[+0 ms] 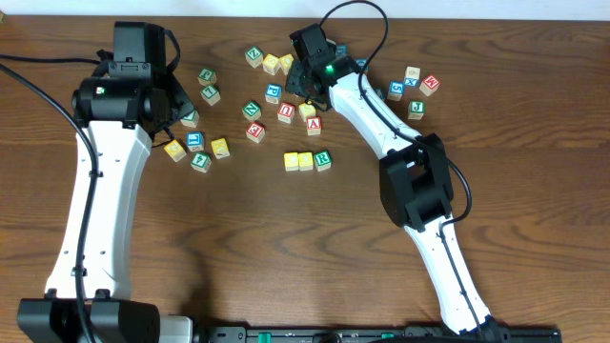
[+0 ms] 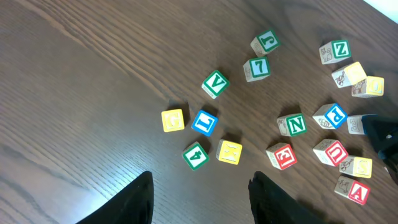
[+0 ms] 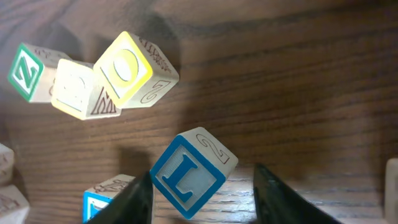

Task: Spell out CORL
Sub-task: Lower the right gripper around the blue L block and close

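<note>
The blue-faced wooden L block (image 3: 189, 174) sits tilted between the right jaws, partly open, nearer one finger than the other. Left jaws hang partly open above the brown wooden bench (image 2: 93, 93).

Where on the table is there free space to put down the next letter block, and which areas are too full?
Bare wood lies right of the green R block, up to the right arm, and widely below the three-block row, between both arms. It is crowded above the row, around the right gripper, and beside the left gripper.
</note>
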Controlling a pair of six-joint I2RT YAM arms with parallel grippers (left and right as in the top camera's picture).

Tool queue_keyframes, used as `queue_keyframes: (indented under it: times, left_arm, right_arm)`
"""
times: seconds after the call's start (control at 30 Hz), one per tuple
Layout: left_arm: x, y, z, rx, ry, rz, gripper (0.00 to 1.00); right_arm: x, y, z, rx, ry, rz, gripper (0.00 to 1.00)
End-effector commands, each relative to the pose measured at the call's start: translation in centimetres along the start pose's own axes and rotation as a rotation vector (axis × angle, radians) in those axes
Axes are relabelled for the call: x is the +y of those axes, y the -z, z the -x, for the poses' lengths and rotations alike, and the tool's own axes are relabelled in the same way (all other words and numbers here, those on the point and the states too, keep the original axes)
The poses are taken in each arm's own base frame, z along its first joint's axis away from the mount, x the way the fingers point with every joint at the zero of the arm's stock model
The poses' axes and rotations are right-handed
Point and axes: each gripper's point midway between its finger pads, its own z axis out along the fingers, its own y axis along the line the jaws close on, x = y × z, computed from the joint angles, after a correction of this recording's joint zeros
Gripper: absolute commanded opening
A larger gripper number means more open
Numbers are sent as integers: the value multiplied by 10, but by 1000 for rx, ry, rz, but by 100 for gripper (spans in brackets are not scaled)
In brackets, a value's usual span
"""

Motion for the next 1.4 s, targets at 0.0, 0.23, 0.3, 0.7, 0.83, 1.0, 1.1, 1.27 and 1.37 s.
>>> queue_keyframes:
  times: [0.0,0.23,0.3,0.7,0.83,1.0,1.1,1.27,1.37]
  left_arm:
    - [5,-3,-2,6,-7,22,50]
    - [5,-3,-2,6,-7,22,50]
    - [5,-3,-2,7,-7,22,50]
    - [5,-4,-2,7,-7,22,50]
    - [5,-4,-2,7,-7,22,50]
    - [5,-4,-2,7,-7,22,50]
    - [5,-4,-2,7,-7,22,50]
    - [5,-4,-2,7,-7,22,50]
    - [5,-4,-2,7,-8,22,50]
  right_arm:
    - [-2,-2,5,-18,60,-13,38]
    - [-5,-2,9,-20,134,-15,30]
    - [-6,-2,8,-15,183,-15,31]
    - [-18,1,7,83,296,68,48]
    - [-22,2,13,93,268,96,51]
    - [-16,2,16,84,127,111,60]
    - [-15,0,17,45,-44,52,72]
    - [-5,0,22,-110,-201,-38,65]
    - [0,2,21,-160,-207,-63,61]
